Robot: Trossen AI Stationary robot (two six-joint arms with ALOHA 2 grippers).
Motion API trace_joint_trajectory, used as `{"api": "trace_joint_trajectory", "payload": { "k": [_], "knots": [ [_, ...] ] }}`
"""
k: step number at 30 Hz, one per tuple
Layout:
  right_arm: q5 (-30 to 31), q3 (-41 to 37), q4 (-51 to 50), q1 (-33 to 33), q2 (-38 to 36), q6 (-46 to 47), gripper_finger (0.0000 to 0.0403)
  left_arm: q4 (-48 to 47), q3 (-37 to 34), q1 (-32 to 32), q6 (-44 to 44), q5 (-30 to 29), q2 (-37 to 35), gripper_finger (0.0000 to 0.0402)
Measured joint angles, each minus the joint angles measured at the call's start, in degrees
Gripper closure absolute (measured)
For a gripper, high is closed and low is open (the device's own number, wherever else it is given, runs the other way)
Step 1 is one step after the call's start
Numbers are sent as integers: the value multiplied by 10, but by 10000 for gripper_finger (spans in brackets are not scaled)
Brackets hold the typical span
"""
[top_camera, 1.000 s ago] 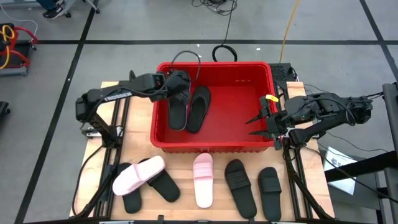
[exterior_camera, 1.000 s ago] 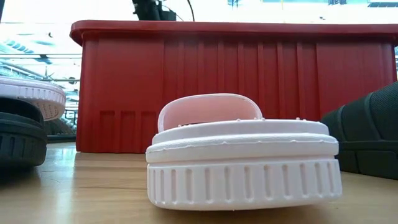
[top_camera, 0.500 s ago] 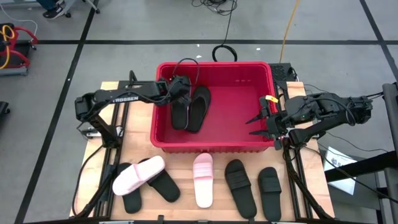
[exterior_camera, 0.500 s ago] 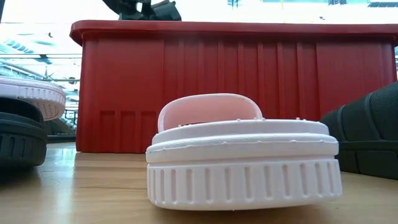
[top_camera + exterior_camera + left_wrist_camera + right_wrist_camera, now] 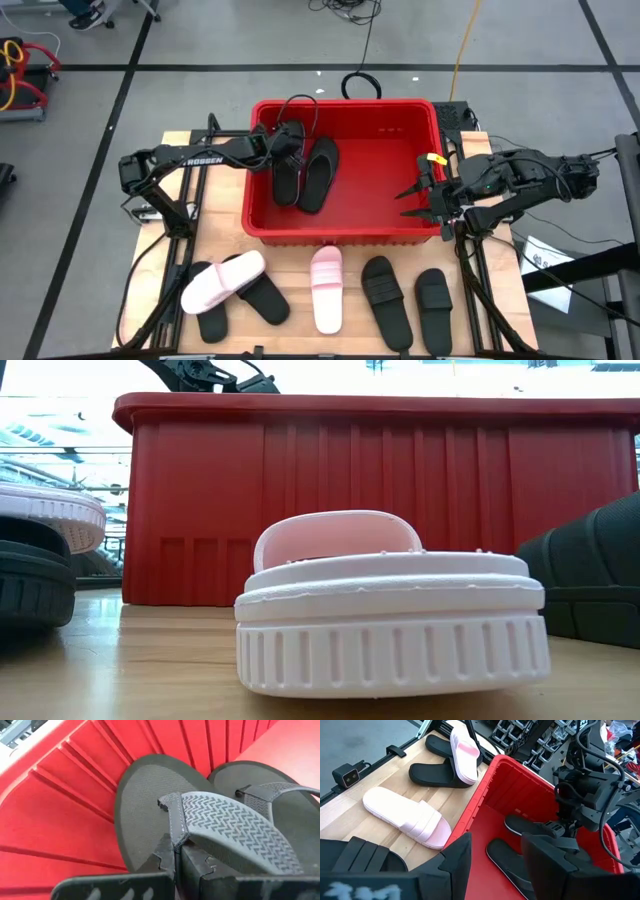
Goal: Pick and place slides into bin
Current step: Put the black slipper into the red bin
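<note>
The red bin [image 5: 345, 230] stands at the table's middle, with two black slides side by side in it. My left gripper [image 5: 284, 138] reaches in over the bin's left wall and is shut on the left black slide [image 5: 285, 178]. The other black slide [image 5: 318, 175] lies beside it. My right gripper [image 5: 413, 195] hangs open above the bin's right side and holds nothing. On the table in front of the bin lie a pink slide [image 5: 326, 288], a pink slide [image 5: 222, 280] lying across black ones, and two black slides [image 5: 386, 298] [image 5: 433, 308]. My left gripper pinches the black slide's strap at its side edge [image 5: 175, 827], near where the strap meets the sole, between its two fingers [image 5: 161, 856]. The fingers come slanting down from the table's left. The slide is low in the bin, its far end [image 5: 145, 775] at the ribbed wall.
The bin's right half [image 5: 385, 180] holds nothing. A black cable loop [image 5: 361, 86] lies behind the bin. In the low view the pink slide [image 5: 390, 610] fills the foreground before the bin's front wall [image 5: 380, 500].
My left gripper has sunk into the bin with the black slide, staying shut on its strap; the arm now lies flatter across the bin's left wall. The slide sits lower beside the other black slide.
</note>
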Motion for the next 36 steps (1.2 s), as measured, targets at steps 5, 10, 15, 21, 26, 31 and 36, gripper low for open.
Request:
{"api": "trace_joint_trajectory", "payload": {
  "k": [5,10,15,21,26,31,36],
  "knots": [
    [0,0,0,0,0,0,238,1,0,-6,-3,3,6,401],
    [0,0,0,0,0,0,238,9,0,-18,-15,17,21,401],
    [0,0,0,0,0,0,238,5,-3,-25,-14,25,39,401],
    [0,0,0,0,0,0,238,-19,-3,-24,-20,29,55,401],
    [0,0,0,0,0,1,238,-30,2,-23,-16,19,56,401],
    [0,0,0,0,0,1,238,-87,37,-25,-7,-13,55,401],
    [0,0,0,0,0,1,238,-121,51,-18,-8,-31,54,401]
  ]
}}
